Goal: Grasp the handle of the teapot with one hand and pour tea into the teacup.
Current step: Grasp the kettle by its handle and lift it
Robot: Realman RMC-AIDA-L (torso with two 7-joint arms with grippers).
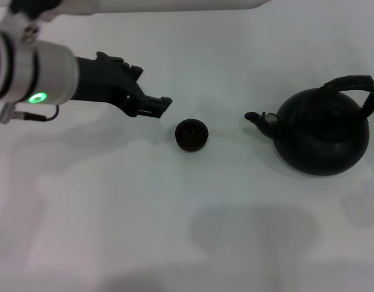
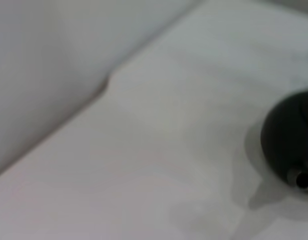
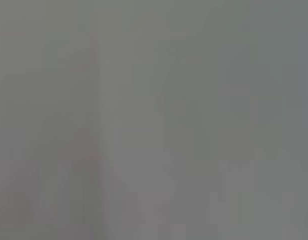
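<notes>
The round black teapot (image 1: pixel 323 137) stands on the white table at the right, its spout (image 1: pixel 259 119) pointing left. Its thick black arched handle (image 1: pixel 357 85) rises over its top. The small black teacup (image 1: pixel 191 134) stands in the middle, left of the spout. My left gripper (image 1: pixel 156 106) hovers just left of and behind the teacup, holding nothing. The left wrist view shows part of the teapot (image 2: pixel 289 135) and its spout end (image 2: pixel 302 180). No tea stream shows. My right gripper is out of view.
The white table (image 1: pixel 114 213) extends all around. In the left wrist view the table's far edge (image 2: pixel 106 87) meets a pale wall. The right wrist view shows only a plain grey surface.
</notes>
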